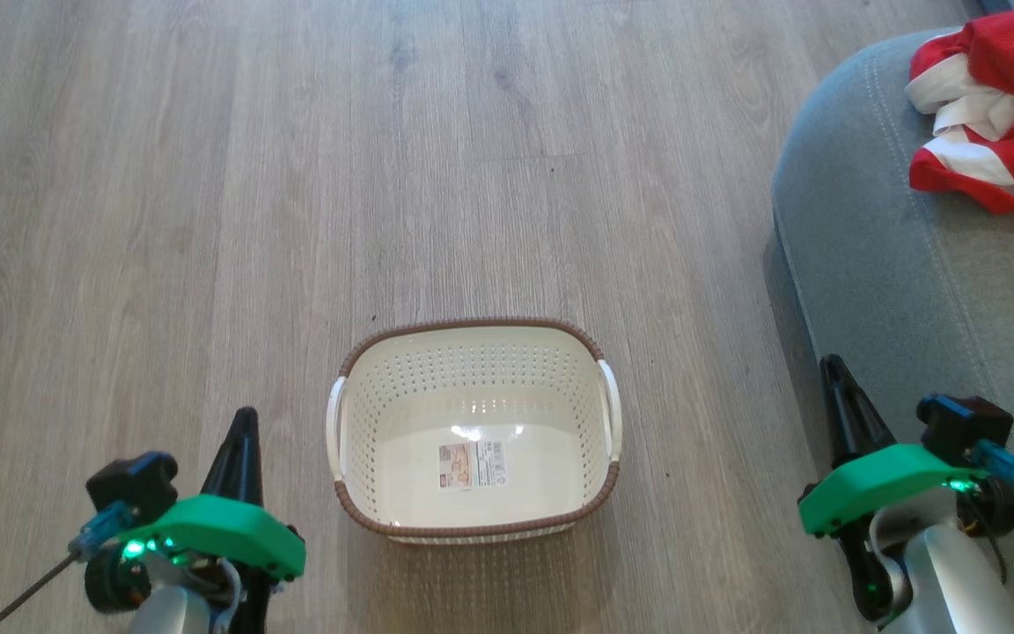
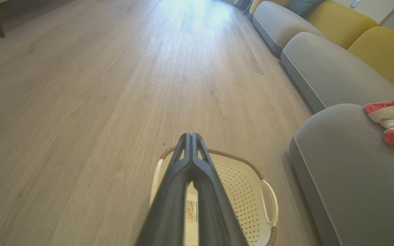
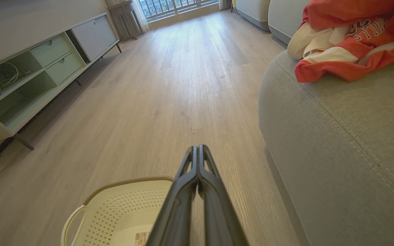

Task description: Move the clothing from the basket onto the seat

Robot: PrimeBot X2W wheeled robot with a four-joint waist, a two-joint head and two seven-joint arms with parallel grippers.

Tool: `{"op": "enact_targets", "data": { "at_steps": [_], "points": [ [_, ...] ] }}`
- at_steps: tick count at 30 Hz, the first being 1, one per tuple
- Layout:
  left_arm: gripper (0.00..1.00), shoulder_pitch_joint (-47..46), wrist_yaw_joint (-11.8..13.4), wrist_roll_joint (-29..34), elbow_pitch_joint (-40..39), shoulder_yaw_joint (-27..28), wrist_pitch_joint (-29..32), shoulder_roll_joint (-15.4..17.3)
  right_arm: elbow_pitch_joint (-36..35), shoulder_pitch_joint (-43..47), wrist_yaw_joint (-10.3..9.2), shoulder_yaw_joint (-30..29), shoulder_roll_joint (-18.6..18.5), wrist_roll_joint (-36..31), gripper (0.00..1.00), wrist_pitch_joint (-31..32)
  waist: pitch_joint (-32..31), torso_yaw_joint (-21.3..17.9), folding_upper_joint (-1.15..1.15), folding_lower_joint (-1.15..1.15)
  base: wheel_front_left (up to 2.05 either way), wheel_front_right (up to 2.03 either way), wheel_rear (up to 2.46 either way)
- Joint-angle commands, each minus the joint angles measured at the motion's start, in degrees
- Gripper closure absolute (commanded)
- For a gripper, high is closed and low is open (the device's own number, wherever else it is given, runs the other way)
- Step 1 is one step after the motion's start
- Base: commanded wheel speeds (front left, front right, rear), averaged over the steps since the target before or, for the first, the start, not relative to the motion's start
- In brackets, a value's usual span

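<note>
- The clothing (image 1: 995,114) lies in a crumpled heap on top of the seat (image 1: 894,264), near its rounded far corner. The red folds are mixed with white panels and stripes.
- Dark lettering and numbers show on one fold of the heap. In the right wrist view the white folds reach close to the stitched seam along the seat's edge.
- The basket (image 1: 472,339) stands upright on the wooden floor (image 1: 296,176), to the left of the seat's side. A strip of floor separates it from the seat.
- The basket's cream bottom is bare, with a printed label (image 1: 472,465) stuck flat near the middle. Its white handles sit at the two short ends under the brown rim.
- The left end effector (image 1: 246,416) hangs over the floor just left of the basket's near left corner. Its two dark fingers are pressed together at the tips and hold nothing.
- In the left wrist view those fingers point over the basket's rim, and the label shows through the slit lower down between them.
- The right end effector (image 1: 831,363) hangs by the seat's near left edge. Its fingers are also together and hold nothing.
- In the right wrist view its fingers point along the strip of floor between the basket and the seat.
- More grey cushions (image 2: 320,65) and yellow cushions (image 2: 385,51) run on beyond the seat.
- A low cabinet (image 3: 29,78) with open shelves and drawers stands on the floor's other side.
</note>
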Motion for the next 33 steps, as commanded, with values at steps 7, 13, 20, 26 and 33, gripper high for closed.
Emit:
{"op": "enact_targets", "data": {
  "at_steps": [7, 13, 20, 26, 33],
  "points": [
    [1.0, -1.85, -0.69, -5.22, -2.57, 1.32, 1.29, 0.21, -2.84, -1.15, 0.0, -0.55, 0.1, 5.8, 1.0, 1.37, -0.36, 0.2, 0.0, 0.0, 0.0, 0.0, 0.0],
    [1.0, -1.76, -0.93, -8.89, -2.9, 1.71, 2.27, 0.24, -3.39, -0.87, 0.0, -0.8, 0.15, 9.84, 1.0, 2.36, -0.65, 0.37, 0.0, 0.0, 0.0, 0.0, 0.0],
    [1.0, -1.68, -1.18, -12.56, -3.22, 2.12, 3.26, 0.26, -3.94, -0.6, -0.01, -1.06, 0.2, 13.88, 1.0, 3.37, -0.94, 0.53, 0.0, 0.0, 0.0, 0.0, 0.0],
    [1.0, -1.6, -1.43, -16.23, -3.54, 2.53, 4.24, 0.29, -4.49, -0.33, -0.01, -1.33, 0.26, 17.92, 1.0, 4.37, -1.23, 0.7, 0.0, 0.0, 0.0, 0.0, 0.0],
    [1.0, -1.51, -1.72, -20.52, -3.92, 3.0, 5.4, 0.32, -5.13, -0.01, -0.01, -1.64, 0.32, 22.63, 1.0, 5.55, -1.56, 0.89, 0.0, 0.0, 0.0, 0.0, 0.0]
  ]
}}
